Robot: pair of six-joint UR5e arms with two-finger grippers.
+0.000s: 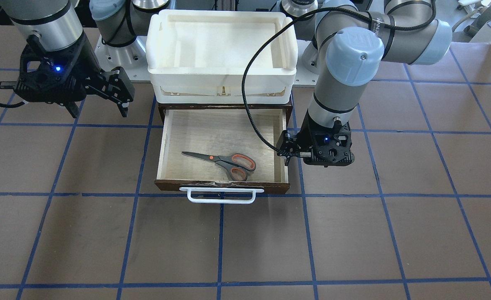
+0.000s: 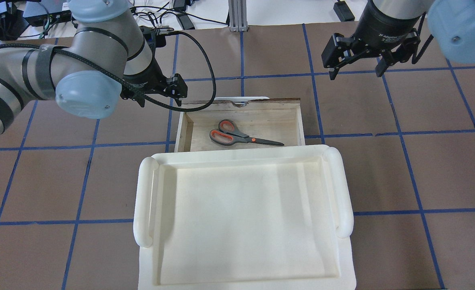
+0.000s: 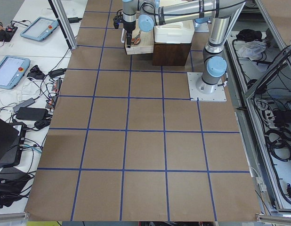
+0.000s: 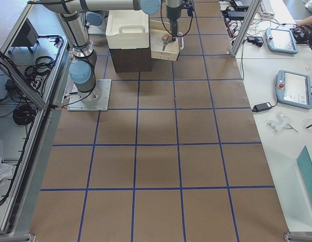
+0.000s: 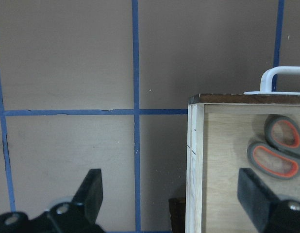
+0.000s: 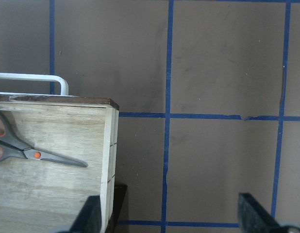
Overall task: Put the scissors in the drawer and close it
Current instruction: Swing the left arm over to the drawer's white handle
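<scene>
Two grippers are in view, both empty. The left gripper (image 5: 169, 187) is spread wide over the side wall of the drawer (image 1: 162, 150) on the robot's left, one finger to each side, gripping nothing. The right gripper (image 2: 357, 69) hangs wide open above the table (image 1: 395, 233), well apart from the drawer. The drawer stands pulled out beneath the white tray (image 1: 222, 81). The scissors (image 1: 224, 161) lie flat inside it, blades shut, finger loops near the front panel and its white bar handle (image 1: 221, 196).

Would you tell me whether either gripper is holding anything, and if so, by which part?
Nothing is held. The left gripper and right gripper are both open and empty; the scissors lie loose in the open drawer.
</scene>
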